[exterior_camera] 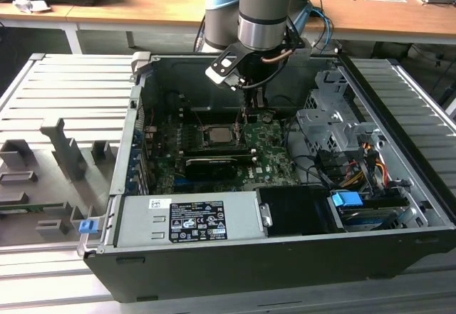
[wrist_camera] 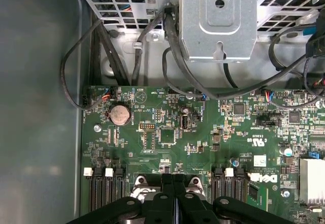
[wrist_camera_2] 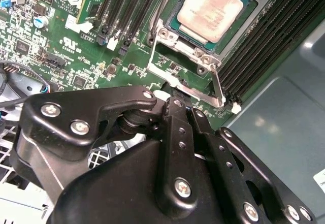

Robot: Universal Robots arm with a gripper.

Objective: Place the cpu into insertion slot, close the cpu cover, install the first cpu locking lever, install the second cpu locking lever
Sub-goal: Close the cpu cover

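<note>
The cpu [wrist_camera_2: 210,10], a pale silver square chip, lies flat in the insertion slot, which sits beneath it. The cpu cover [wrist_camera_2: 195,53], a thin metal frame, stands open at the socket's edge. The cover's thin silver outer bar [wrist_camera_2: 189,90] runs along the socket's edge, just past my fingertips. The cover's short side [wrist_camera_2: 217,82] meets it at a corner. My gripper [wrist_camera_2: 184,107] is shut, its black fingers pressed together close to that bar; whether they touch it I cannot tell. In the exterior view the gripper [exterior_camera: 246,118] hangs inside the case beside the cpu [exterior_camera: 217,134]. The first wrist view shows the shut gripper [wrist_camera: 173,179] over the green board.
Black memory slots [wrist_camera_2: 264,46] flank the socket. A black card [exterior_camera: 210,164] lies in front of it, a grey power supply [exterior_camera: 189,218] nearer still. The metal drive cage [exterior_camera: 328,125] and black cables [wrist_camera: 172,56] crowd the exterior view's right. Case walls enclose the board.
</note>
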